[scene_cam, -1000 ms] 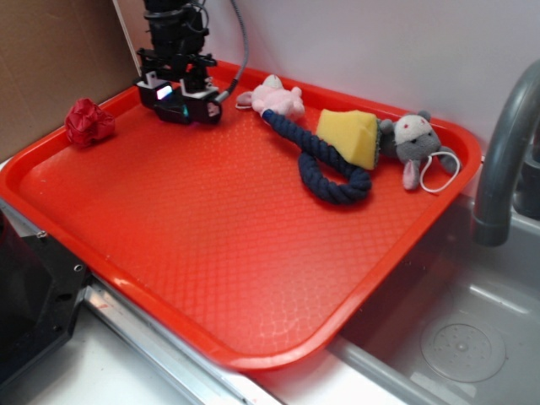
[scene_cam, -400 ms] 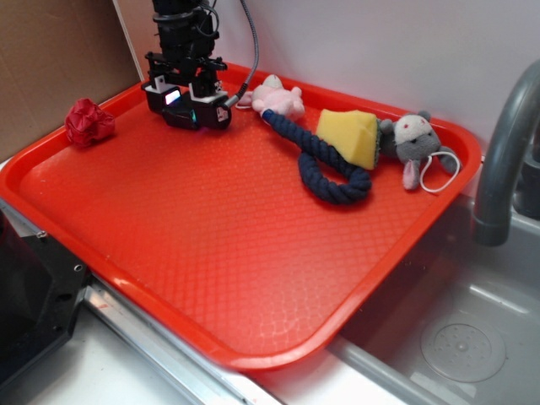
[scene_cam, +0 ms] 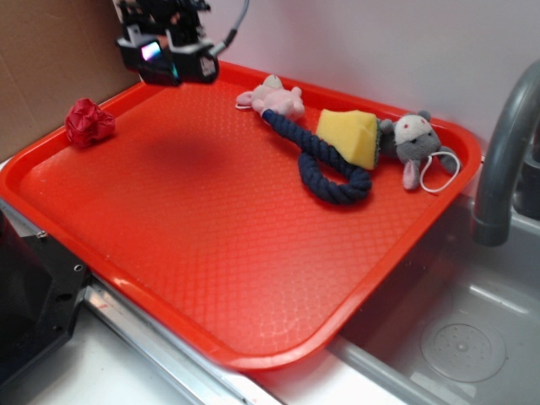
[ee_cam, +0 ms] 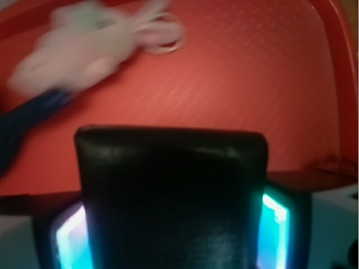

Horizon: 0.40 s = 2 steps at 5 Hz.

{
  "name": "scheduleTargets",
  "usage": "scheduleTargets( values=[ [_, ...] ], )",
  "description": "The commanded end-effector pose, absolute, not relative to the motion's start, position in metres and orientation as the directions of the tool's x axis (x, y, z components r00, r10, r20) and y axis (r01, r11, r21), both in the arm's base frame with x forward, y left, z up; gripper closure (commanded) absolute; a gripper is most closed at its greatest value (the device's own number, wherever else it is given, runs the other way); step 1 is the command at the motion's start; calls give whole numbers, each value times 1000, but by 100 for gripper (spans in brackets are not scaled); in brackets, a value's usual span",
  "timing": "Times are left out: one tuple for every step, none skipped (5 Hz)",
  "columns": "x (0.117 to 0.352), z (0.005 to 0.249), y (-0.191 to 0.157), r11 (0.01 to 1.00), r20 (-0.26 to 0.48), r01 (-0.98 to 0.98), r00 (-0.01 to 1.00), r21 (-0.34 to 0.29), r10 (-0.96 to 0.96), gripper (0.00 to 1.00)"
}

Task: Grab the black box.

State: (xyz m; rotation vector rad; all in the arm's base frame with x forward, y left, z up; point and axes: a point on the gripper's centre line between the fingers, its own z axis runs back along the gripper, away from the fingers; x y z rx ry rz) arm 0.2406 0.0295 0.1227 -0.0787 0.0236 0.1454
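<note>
From where I stand, the red tray (scene_cam: pixel 211 278) fills the counter beside the steel sink (scene_cam: pixel 456 337), and its near half is bare. Farther in, toward the tray's right side, a navy rope toy (scene_cam: pixel 325 164) loops past a yellow wedge toy (scene_cam: pixel 350 137) and a grey plush mouse (scene_cam: pixel 413 143); a pink plush (scene_cam: pixel 274 97) lies by the tray's far rim, and a red ruffled cloth ball (scene_cam: pixel 89 122) rests near its left edge.

Above the tray's far left corner hangs the gripper (scene_cam: pixel 169 61), clear of the surface with its shadow on the tray below. The wrist view, though blurred, shows the black box (ee_cam: pixel 171 196) clamped upright between the lit pads (ee_cam: pixel 275 224), so the gripper is closed around it and carrying it aloft.

I judge the grab essentially done: the box is held and off the tray. What remains, at most, is keeping the hold secure.
</note>
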Motion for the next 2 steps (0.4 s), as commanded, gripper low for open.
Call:
scheduleTargets(
  values=[
    [221, 227, -29, 997, 100, -16, 995, -72, 23, 100],
    [210, 242, -34, 994, 69, 15, 998, -104, -8, 100]
  ],
)
